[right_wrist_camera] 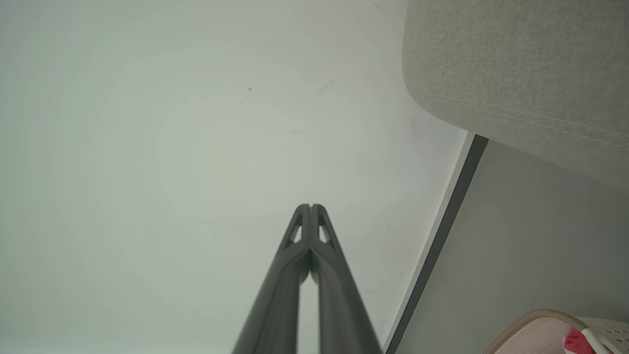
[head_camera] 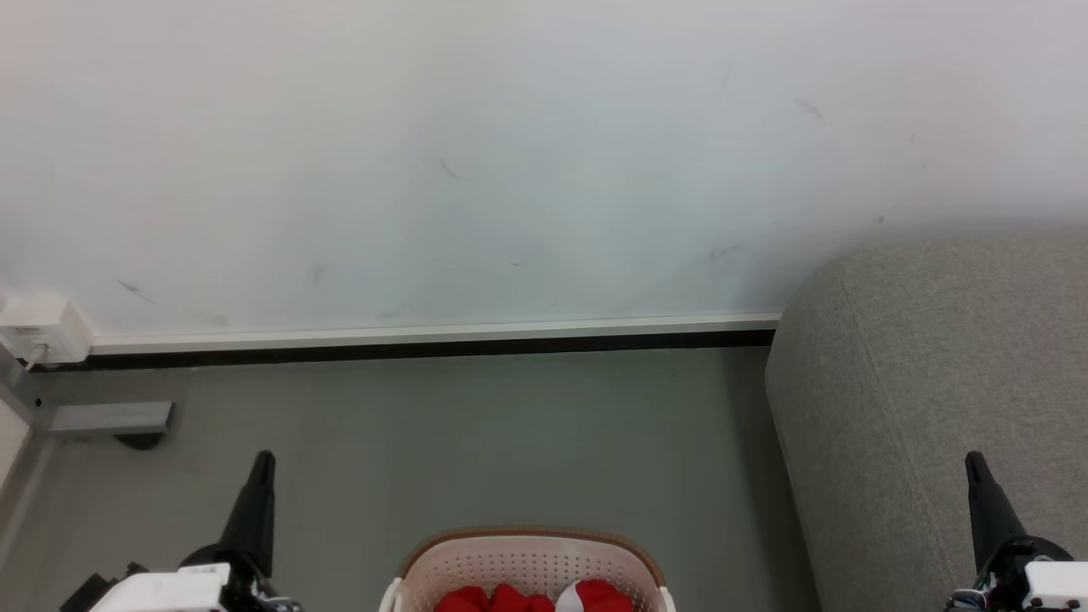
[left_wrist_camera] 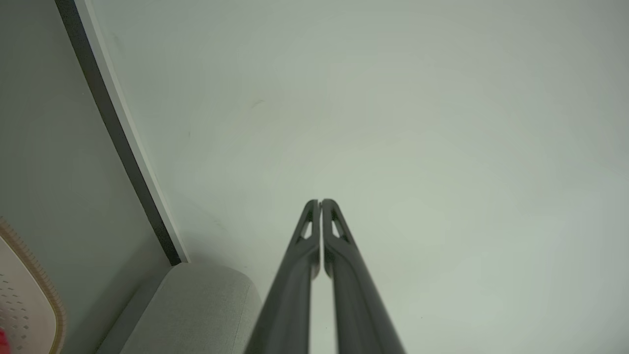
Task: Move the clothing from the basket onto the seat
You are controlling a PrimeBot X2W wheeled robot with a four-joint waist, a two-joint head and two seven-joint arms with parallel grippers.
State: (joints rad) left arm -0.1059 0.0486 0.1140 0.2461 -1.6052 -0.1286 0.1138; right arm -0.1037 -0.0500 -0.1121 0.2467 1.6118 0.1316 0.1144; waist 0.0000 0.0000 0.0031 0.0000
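Observation:
The cream basket (head_camera: pixel 527 561) with a brown rim stands on the grey floor at the bottom centre of the head view; red and white clothing (head_camera: pixel 531 598) lies inside it. The grey seat (head_camera: pixel 943 399) rises at the right. My left gripper (head_camera: pixel 262 463) points up at the lower left, shut and holding nothing. My right gripper (head_camera: pixel 974 463) does the same at the lower right, in front of the seat. In the left wrist view my left gripper (left_wrist_camera: pixel 320 202) has its tips together before the wall, basket (left_wrist_camera: pixel 29 300) at the left edge. In the right wrist view my right gripper (right_wrist_camera: pixel 310 206) is likewise shut.
A pale wall (head_camera: pixel 510 153) with a white and black skirting (head_camera: pixel 425 340) runs behind the basket. A white socket box (head_camera: pixel 38 327) and a grey metal foot (head_camera: pixel 110 418) sit at the far left. Open floor (head_camera: pixel 476 442) lies between wall and basket.

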